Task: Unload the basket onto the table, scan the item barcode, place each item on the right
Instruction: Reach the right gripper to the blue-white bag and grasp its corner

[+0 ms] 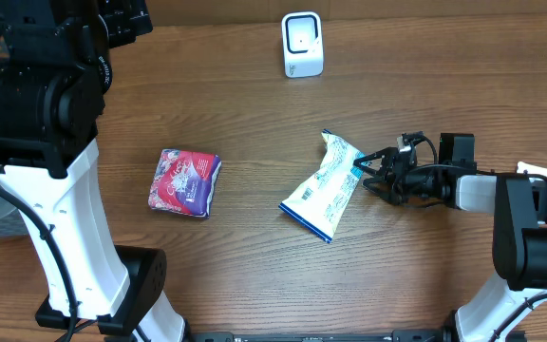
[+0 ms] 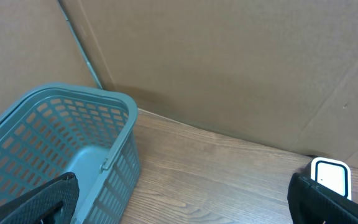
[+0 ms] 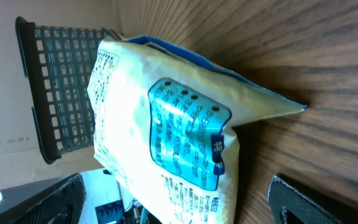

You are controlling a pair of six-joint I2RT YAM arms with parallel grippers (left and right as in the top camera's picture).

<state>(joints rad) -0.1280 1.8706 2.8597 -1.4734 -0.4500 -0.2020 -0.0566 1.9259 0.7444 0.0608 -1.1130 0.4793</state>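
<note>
Since the snack bag lies diagonally on the counter, its upper-right end meets the released right hand, long axis pointing away.

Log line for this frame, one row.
phase: pre-grasp | right gripper: open, at bag edge | left gripper: open, by basket | scanner: apart from bag

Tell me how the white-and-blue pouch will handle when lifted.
The pouch looks like creased, thin film, so it will probably flop. It seems puffy, likely light. Its glossy skin may slip in the right gripper.
</note>
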